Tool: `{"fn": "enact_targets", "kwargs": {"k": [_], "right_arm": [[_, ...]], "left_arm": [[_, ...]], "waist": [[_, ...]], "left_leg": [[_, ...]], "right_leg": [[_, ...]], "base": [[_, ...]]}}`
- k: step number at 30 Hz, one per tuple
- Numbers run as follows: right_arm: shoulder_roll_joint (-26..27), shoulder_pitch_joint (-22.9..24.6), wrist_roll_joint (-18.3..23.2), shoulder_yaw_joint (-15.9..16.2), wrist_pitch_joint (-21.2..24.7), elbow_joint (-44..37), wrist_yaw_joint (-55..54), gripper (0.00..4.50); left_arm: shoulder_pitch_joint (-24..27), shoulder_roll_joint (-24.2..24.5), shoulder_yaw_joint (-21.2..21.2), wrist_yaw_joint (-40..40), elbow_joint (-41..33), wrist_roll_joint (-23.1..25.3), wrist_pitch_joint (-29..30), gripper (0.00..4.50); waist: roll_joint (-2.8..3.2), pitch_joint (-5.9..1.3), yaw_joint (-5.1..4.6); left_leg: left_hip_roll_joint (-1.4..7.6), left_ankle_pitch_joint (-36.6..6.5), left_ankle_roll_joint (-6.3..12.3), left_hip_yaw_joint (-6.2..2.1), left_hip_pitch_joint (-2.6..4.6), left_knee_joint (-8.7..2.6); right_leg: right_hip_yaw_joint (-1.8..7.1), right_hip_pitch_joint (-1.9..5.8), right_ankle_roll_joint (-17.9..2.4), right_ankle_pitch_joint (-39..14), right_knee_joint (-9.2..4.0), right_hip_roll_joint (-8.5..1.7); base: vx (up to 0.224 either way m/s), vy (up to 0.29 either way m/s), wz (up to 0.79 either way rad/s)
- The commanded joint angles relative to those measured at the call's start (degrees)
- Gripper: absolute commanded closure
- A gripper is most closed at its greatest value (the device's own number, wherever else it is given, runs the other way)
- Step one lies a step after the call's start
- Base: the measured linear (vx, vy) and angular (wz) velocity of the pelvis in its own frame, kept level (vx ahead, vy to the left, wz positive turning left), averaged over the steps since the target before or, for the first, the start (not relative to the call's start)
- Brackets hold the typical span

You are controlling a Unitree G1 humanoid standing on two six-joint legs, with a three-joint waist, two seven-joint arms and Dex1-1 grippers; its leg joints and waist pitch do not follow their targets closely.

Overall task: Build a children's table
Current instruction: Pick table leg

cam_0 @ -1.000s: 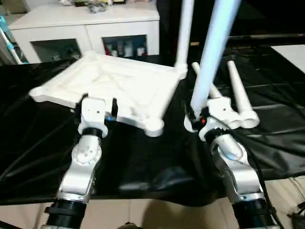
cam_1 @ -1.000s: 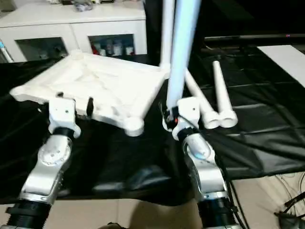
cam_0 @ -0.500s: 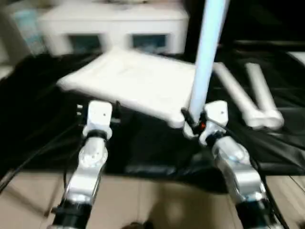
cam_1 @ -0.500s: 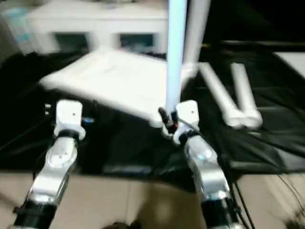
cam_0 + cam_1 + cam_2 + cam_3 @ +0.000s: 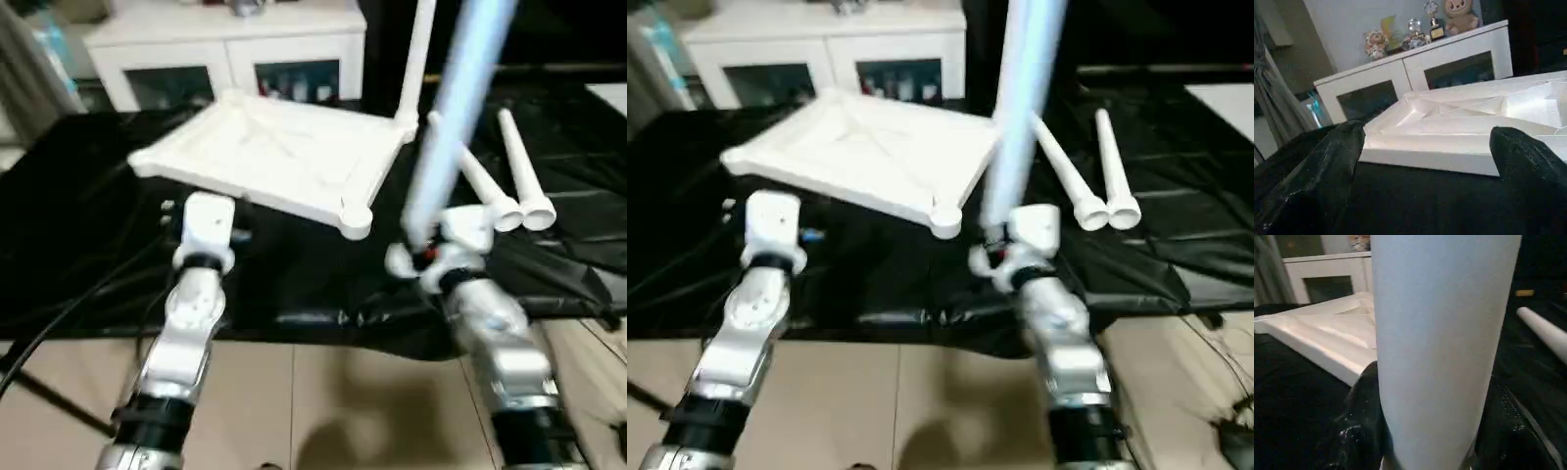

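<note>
Black sheeting covers the big work table, a dark ground on which the white parts read plainly. Tabletop lies upside down, rim and corner sockets facing up, presumably so legs can drop in from above; one leg already stands in the far right corner. Near right socket sits open, close to the sheeted table's front edge, bare sheet around it. Two spare legs lie side by side right of the top, out of the way. Right gripper clamps a fourth leg near its base, held almost upright, likely for that near socket. Left gripper, jaws wide and empty, hovers just short of the top's near rim, perhaps to steady it.
</note>
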Motion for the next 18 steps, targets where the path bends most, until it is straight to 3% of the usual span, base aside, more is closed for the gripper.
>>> {"fn": "enact_targets", "kwargs": {"k": [1, 2, 3, 4, 5, 6, 8, 10, 11, 12, 13, 14, 15, 16, 17, 18], "right_arm": [[0.06, -1.11, 0.47, 0.82, -0.08, -0.29, 0.4, 2.65], [0.1, -0.96, 0.45, 0.96, -0.01, -0.51, 0.42, 2.65], [0.15, -0.85, 0.43, 1.04, 0.05, -0.67, 0.42, 2.65], [0.17, -0.71, 0.4, 1.3, 0.0, -0.88, 0.77, 2.65], [0.14, -0.62, 0.24, 1.59, -0.05, -1.03, 1.09, 2.65], [0.14, -0.62, 0.24, 1.59, -0.05, -1.03, 1.09, 2.65], [0.0, -0.57, -0.11, 1.91, -0.16, -1.15, 1.27, 2.65], [-0.78, -0.49, -1.85, 3.42, -0.65, -1.3, 2.02, 2.65], [-0.85, -0.47, -2.03, 3.58, -0.7, -1.32, 2.08, 2.65], [-0.92, -0.45, -2.26, 3.77, -0.77, -1.35, 2.14, 2.65], [-0.92, -0.44, -2.32, 3.96, -0.69, -1.42, 2.3, 2.65], [-0.88, -0.58, -2.25, 3.94, -0.67, -1.3, 2.28, 2.65], [-0.87, -0.69, -2.18, 3.92, -0.65, -1.2, 2.27, 2.65], [-0.93, -0.79, -2.21, 3.96, -0.71, -1.04, 2.18, 2.65], [-0.96, -0.83, -2.25, 3.98, -0.75, -0.98, 2.14, 2.65], [-0.98, -0.85, -2.27, 4.0, -0.77, -0.94, 2.11, 2.65]], "left_arm": [[-0.21, -0.22, 0.92, -0.88, -0.2, -0.99, -0.15, 0.0], [-0.14, -0.43, 1.14, -1.2, -0.49, -1.6, 0.01, 0.0], [-0.09, -0.57, 1.29, -1.41, -0.67, -2.01, 0.11, 0.0], [-0.01, -0.65, 1.58, -1.65, -0.87, -2.58, 0.12, 0.0], [0.09, -0.69, 1.86, -1.89, -1.01, -2.91, -0.01, 0.0], [0.09, -0.69, 1.86, -1.89, -1.01, -2.91, -0.01, 0.0], [0.2, -0.79, 2.11, -2.07, -1.12, -3.27, -0.19, 0.0], [0.89, -1.01, 2.67, -2.61, -1.47, -4.11, -0.21, 0.0], [0.99, -1.03, 2.73, -2.69, -1.5, -4.22, -0.21, 0.0], [1.13, -1.05, 2.82, -2.8, -1.55, -4.36, -0.22, 0.0], [1.41, -0.99, 2.92, -3.0, -1.67, -4.52, -0.3, 0.0], [1.69, -0.94, 2.99, -3.17, -1.83, -4.74, -0.33, 0.0], [1.87, -0.9, 3.02, -3.27, -1.93, -4.86, -0.34, 0.0], [2.11, -0.89, 3.03, -3.44, -2.16, -4.92, -0.37, 0.0], [2.2, -0.9, 3.03, -3.51, -2.25, -4.94, -0.37, 0.0], [2.26, -0.9, 3.03, -3.55, -2.31, -4.95, -0.37, 0.0]], "waist": [[-0.33, -3.34, 0.26], [-0.48, -3.31, 0.71], [-0.68, -3.08, 0.86], [-0.74, -3.11, 0.96], [-1.14, -2.98, 1.07], [-0.91, -2.97, 1.17], [-0.91, -2.68, 0.85], [-0.91, -2.93, 0.7], [-0.98, -3.11, 0.53], [-0.73, -3.26, 0.44], [-0.91, -3.95, 0.1], [-0.8, -4.3, -0.29], [-0.56, -4.52, -0.87], [-0.53, -4.55, -1.31], [-1.91, -4.35, -0.39], [-1.97, -4.26, 0.53]], "left_leg": [[6.68, -19.06, 0.63, -3.05, 0.54, -6.23], [6.6, -20.84, 0.34, -2.51, 0.92, -6.13], [6.69, -25.6, -0.52, -2.02, 1.41, -6.19], [6.69, -27.59, -0.91, -1.72, 1.67, -6.2], [6.69, -30.35, -0.9, -1.18, 1.92, -6.2], [6.67, -31.41, -0.82, -0.89, 2.15, -6.14], [6.44, -34.15, -0.2, -0.04, 2.8, -6.51], [6.58, -33.16, 0.67, 0.01, 3.48, -7.31], [6.66, -31.75, 1.72, 0.04, 3.59, -7.91], [6.66, -31.08, 2.34, 0.08, 4.1, -8.1], [6.79, -27.01, 4.71, -0.07, 4.53, -8.36], [6.87, -21.94, 8.56, -0.38, 5.33, -8.54], [7.03, -17.21, 13.38, -0.99, 6.87, -8.26], [7.28, -14.89, 16.17, -1.62, 7.87, -8.09], [3.27, -7.31, 23.46, -0.96, 3.1, -6.11], [2.19, -4.06, 23.79, 0.44, 1.8, -4.63]], "right_leg": [[2.75, 1.71, -13.77, -1.52, -4.06, -4.92], [2.79, 1.56, -13.57, -3.35, -4.49, -4.99], [2.96, 1.62, -12.94, -10.23, -5.13, -5.19], [3.01, 1.71, -12.38, -14.18, -5.51, -5.15], [3.08, 1.89, -11.18, -21.84, -6.32, -5.06], [2.99, 1.96, -10.64, -25.12, -6.71, -4.87], [2.23, 2.55, -8.29, -32.48, -7.95, -3.59], [1.91, 3.24, -7.97, -29.25, -8.31, -2.91], [1.67, 4.06, -8.15, -25.7, -8.41, -2.53], [1.58, 4.06, -8.42, -23.6, -8.41, -2.35], [1.42, 4.6, -9.24, -16.38, -8.03, -1.87], [0.85, 4.7, -9.48, -9.75, -7.29, -1.29], [0.4, 4.06, -9.0, -5.13, -6.31, -0.71], [0.16, 3.33, -8.31, -3.75, -5.48, -0.33], [-0.02, 7.81, -4.48, -0.08, -7.95, -1.6], [0.43, 8.79, -3.51, 0.5, -8.97, -3.35]], "base": [[0.0, 0.0, 0.0], [0.0, 0.0, 0.0], [0.0, 0.0, 0.0], [0.0, 0.0, 0.0], [0.0, 0.0, 0.0], [0.0, 0.0, 0.0], [0.0, 0.0, 0.0], [0.073, 0.023, -0.02], [0.085, 0.028, -0.02], [0.105, 0.031, -0.02], [0.118, 0.031, 0.01], [0.118, 0.031, 0.01], [0.139, 0.024, 0.02], [0.138, 0.023, 0.09], [0.138, 0.023, 0.09], [0.109, 0.02, 0.25]]}}
